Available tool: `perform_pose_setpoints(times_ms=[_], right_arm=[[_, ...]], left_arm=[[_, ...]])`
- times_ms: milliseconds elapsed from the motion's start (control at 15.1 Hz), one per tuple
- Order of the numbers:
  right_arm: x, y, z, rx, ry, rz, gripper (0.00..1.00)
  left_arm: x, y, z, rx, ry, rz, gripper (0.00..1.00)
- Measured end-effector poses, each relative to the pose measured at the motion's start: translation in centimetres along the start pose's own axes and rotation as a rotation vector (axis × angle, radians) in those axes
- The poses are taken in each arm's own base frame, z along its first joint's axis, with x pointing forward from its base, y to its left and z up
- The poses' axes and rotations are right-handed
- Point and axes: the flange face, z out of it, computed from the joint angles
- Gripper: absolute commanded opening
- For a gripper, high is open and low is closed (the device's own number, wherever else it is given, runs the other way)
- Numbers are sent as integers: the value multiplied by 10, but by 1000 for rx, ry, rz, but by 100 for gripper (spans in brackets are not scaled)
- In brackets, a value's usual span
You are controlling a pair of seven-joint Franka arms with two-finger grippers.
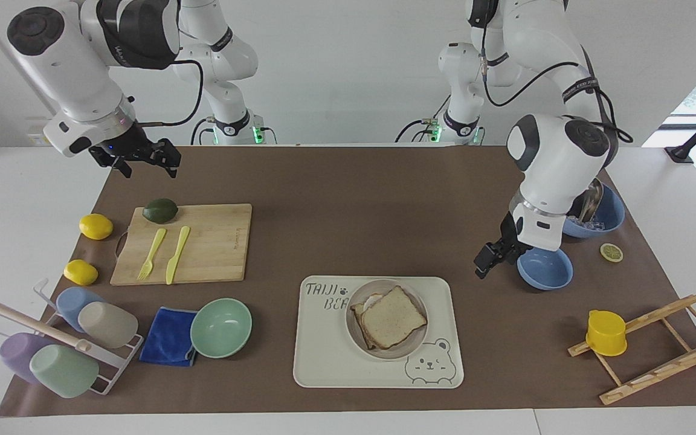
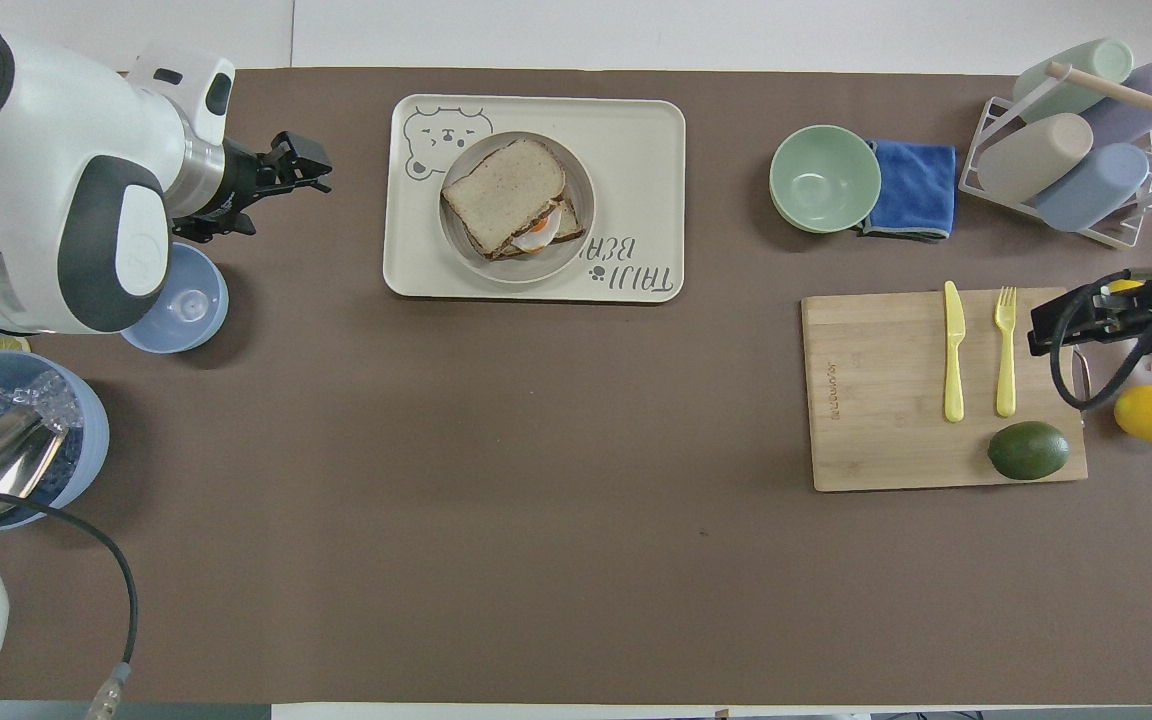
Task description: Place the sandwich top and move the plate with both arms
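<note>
Bread slice [image 1: 393,317] sits skewed on the plate [image 1: 357,331]; spread left pincer [image 1: 488,258] and spread right pincer [image 1: 142,158] are well clear of it.

I count three bowls: two blue [image 1: 544,267] [image 1: 602,211] and one mint green [image 1: 221,327]. I see four cups on the rack [image 1: 64,344], two lemons [image 1: 95,226] [image 1: 80,272], one avocado [image 1: 160,210] and one yellow cup [image 1: 606,332]. One plate [image 1: 357,302] holds one sandwich top [image 1: 391,316]; one fork [image 1: 152,244] and one knife [image 1: 177,254] lie on the cutting board.
</note>
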Motion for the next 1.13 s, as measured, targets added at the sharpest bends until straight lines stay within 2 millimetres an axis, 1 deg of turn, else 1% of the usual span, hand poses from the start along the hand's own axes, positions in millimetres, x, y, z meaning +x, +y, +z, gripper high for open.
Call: perform_pose_setpoints(times_ms=[199, 266, 399, 598, 731, 797, 864, 1129], right_arm=[[0, 0, 0, 0, 0, 0, 100], [0, 0, 0, 0, 0, 0, 100], [0, 0, 0, 0, 0, 0, 100], [0, 0, 0, 0, 0, 0, 100], [0, 0, 0, 0, 0, 0, 100], [0, 0, 0, 0, 0, 0, 100], [0, 0, 0, 0, 0, 0, 100], [0, 0, 0, 0, 0, 0, 100]], left_arm=[[-9, -9, -34, 54, -3, 69, 100], [-13, -14, -48, 63, -11, 96, 100], [-22, -32, -84, 69, -43, 153, 100], [-43, -65, -137, 74, -117, 222, 100], [-56, -84, -162, 78, -154, 243, 100], [-61, -90, -168, 85, -176, 263, 100], [-67, -91, -171, 93, -195, 291, 100], [-81, -75, -164, 108, -225, 354, 100]])
